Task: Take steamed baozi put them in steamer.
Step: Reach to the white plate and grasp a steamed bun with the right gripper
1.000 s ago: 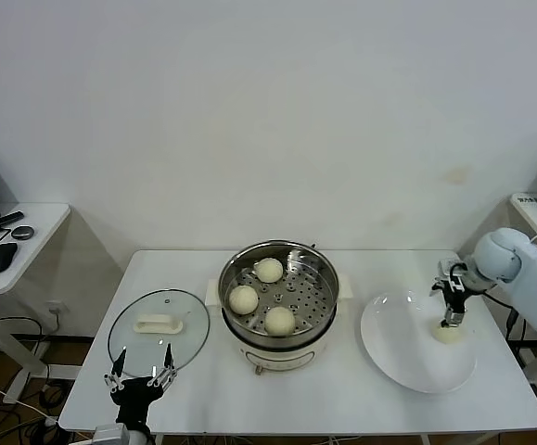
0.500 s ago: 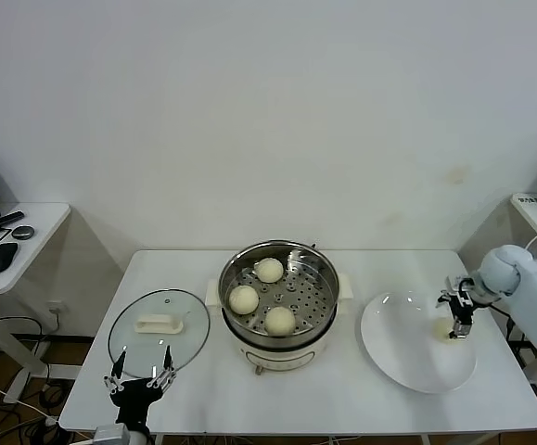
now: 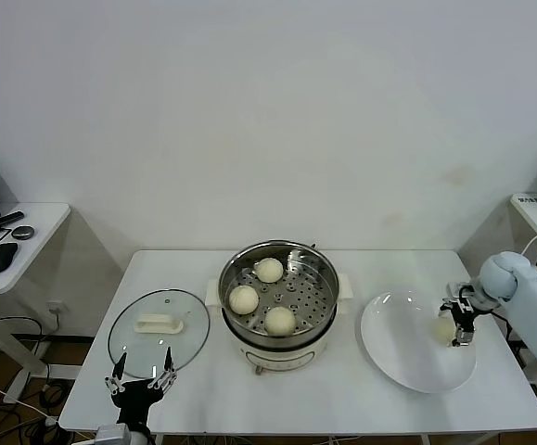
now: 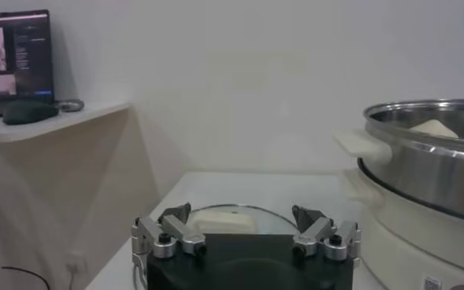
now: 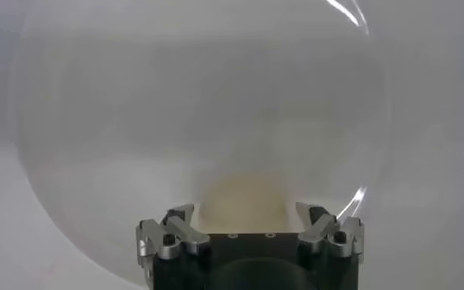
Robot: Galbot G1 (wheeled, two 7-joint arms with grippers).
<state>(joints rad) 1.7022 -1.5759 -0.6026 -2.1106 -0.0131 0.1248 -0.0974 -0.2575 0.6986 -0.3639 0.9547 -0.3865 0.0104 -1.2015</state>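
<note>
Three baozi (image 3: 268,297) already sit on the perforated tray inside the steamer (image 3: 278,298), which stands mid-table with its glass lid (image 3: 159,331) lying off to the left. One bun (image 3: 445,327) is left, on the right side of the white plate (image 3: 401,356) that lies to the right of the pot, so I'd say the job is about three-quarters done: this last one has to be gripped, carried left and set down among the others. The right gripper (image 3: 460,321) is low over the plate's right side, right at that bun; from its own camera the fingers (image 5: 174,228) stand spread apart with the pale bun (image 5: 242,201) just ahead of them, between the tips but not pinched yet, as far as I can judge. The left gripper (image 3: 142,377) waits at the near left edge of the table, just this side of the lid, fingers spread and holding nothing.
</note>
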